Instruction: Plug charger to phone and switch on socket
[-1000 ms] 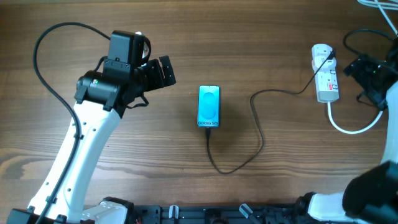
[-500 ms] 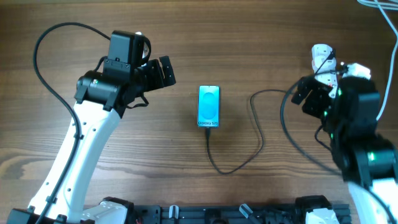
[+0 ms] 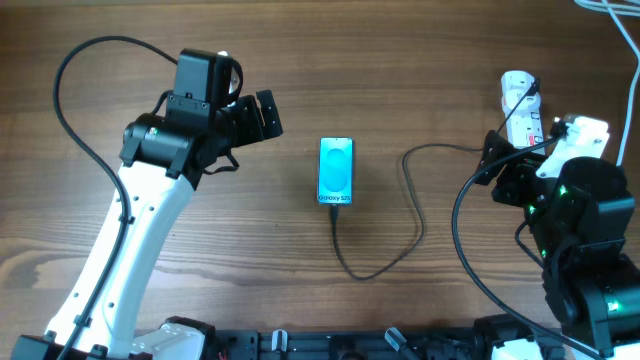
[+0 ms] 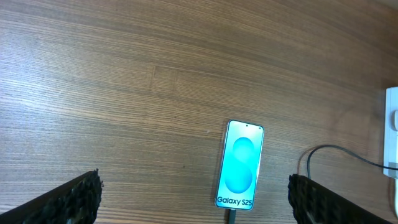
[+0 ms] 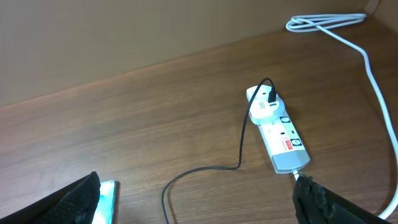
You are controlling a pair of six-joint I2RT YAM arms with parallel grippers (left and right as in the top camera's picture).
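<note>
The left end effector (image 4: pixel 194 182) and right end effector (image 5: pixel 198 182) hang released over the bench (image 3: pixel 400 60); the charger (image 3: pixel 415 215) meets the phone (image 3: pixel 336 171) mid-bench, the socket (image 3: pixel 524 118) near the right edge.

The phone (image 3: pixel 336 171) lies screen-up, charger (image 3: pixel 419 222) meeting its short edge — socket (image 3: pixel 520 95) well apart to the right.

The only legible writing is on the phone (image 4: pixel 240 165): black letters reading "Galaxy S25" stand on its bright cyan screen, at the 6 o'clock end, just above the short edge. In the overhead view the same line sits at the 6 o'clock end of the phone (image 3: pixel 336 171), but is too small to read surely. The socket (image 5: pixel 280 134) bears a small red label, its print illegible.
</note>
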